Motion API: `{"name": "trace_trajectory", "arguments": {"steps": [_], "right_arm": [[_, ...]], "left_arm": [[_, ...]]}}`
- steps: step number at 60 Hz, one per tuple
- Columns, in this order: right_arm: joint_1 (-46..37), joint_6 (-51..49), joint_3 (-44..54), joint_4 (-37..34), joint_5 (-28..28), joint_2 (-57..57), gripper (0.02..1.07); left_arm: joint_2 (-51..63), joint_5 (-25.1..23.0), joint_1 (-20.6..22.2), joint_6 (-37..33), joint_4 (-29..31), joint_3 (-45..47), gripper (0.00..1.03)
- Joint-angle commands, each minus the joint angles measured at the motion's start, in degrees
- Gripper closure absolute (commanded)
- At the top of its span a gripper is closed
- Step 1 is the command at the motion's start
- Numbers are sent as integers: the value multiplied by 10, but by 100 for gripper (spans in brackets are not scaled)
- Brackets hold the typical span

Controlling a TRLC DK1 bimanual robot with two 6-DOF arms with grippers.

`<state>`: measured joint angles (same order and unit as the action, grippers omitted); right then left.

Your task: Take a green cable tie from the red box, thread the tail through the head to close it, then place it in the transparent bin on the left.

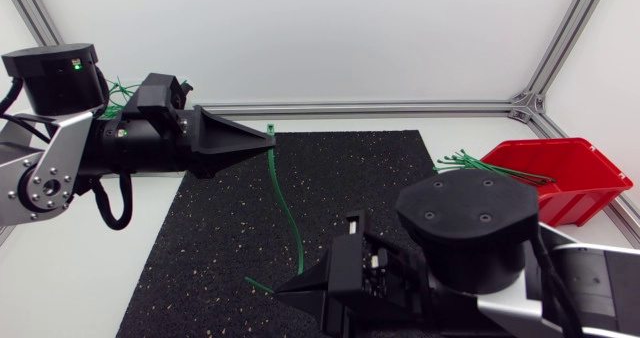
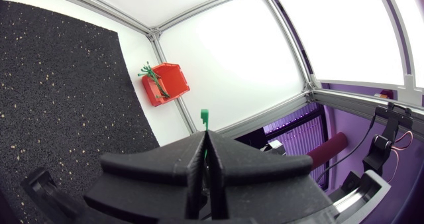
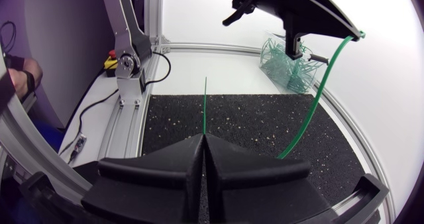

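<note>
Our left matte black gripper (image 1: 266,138) was clamped shut on the head end of a slender green plastic cable tie (image 1: 286,206); our right matte black gripper (image 1: 284,291) pinched the tie's thin tail, which poked out past the fingertips; the tie arced between them above the black speckled rubber mat (image 1: 210,238); the red plastic box (image 1: 580,178), with spare green ties (image 1: 470,161) sticking out, sat well apart at the right; the transparent bin (image 3: 275,58) stood behind the left arm.

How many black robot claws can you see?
2. The left gripper holds the green cable tie by its head, over the mat; the right gripper pinches the tail, nearer the front.
</note>
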<state>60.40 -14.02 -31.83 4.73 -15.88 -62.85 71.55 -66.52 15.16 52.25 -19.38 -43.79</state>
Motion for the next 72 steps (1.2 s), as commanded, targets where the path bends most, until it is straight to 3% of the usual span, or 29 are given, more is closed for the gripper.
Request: {"name": "trace_trajectory", "arguments": {"steps": [1, 6, 11, 16, 22, 40, 54, 72], "right_arm": [[-20, 30, -18, -27, -23, 3, 102], [-28, 68, -52, -102, -69, 5, 102], [-37, 69, -83, -152, -74, 4, 102], [-59, 110, -140, -243, -128, -14, 102], [-56, 123, -179, -290, -134, -7, 102], [-50, 321, -248, -340, -143, 17, 102], [-64, 487, -249, -338, -224, 29, 102], [-96, 585, -292, -346, -286, 13, 102]], "left_arm": [[-11, 3, 5, -10, -5, 16, 100], [-12, 5, 8, -10, -5, 18, 100], [-15, 6, 9, -11, -5, 20, 100], [-19, 13, 13, -21, -5, 25, 100], [-27, 17, 15, -27, -5, 29, 100], [-78, 46, 40, -42, -7, 56, 100], [-157, 75, 60, -49, 1, 88, 100], [-252, 120, 84, -86, 68, 114, 100]]}}
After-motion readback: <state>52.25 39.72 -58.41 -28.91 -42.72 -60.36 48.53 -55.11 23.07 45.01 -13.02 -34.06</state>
